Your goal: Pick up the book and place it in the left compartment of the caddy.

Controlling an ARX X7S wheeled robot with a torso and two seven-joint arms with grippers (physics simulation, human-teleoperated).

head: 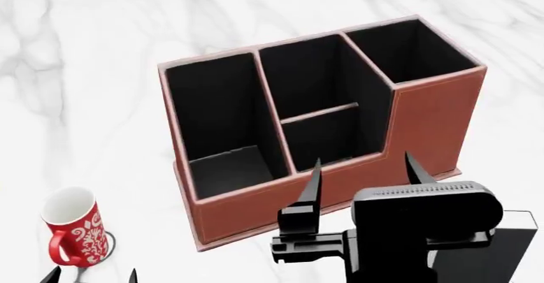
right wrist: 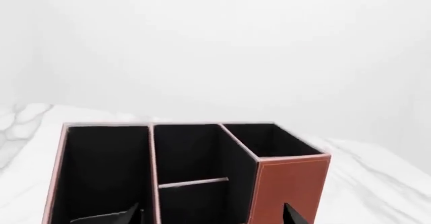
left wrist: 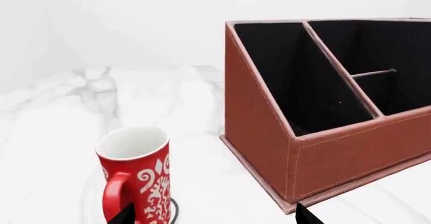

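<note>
Book (head: 228, 168) lies flat, black, inside left compartment (head: 216, 114).

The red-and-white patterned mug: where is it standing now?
Head view: the mug stands upright at lower left on the white marble table, apart from the front left corner of the reddish-brown leather-look caddy.

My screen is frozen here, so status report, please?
Left gripper open, beside red-and-white mug. Right gripper open, empty, above caddy front. Book seemingly lies inside left compartment. Mug stands apart from caddy.
</note>
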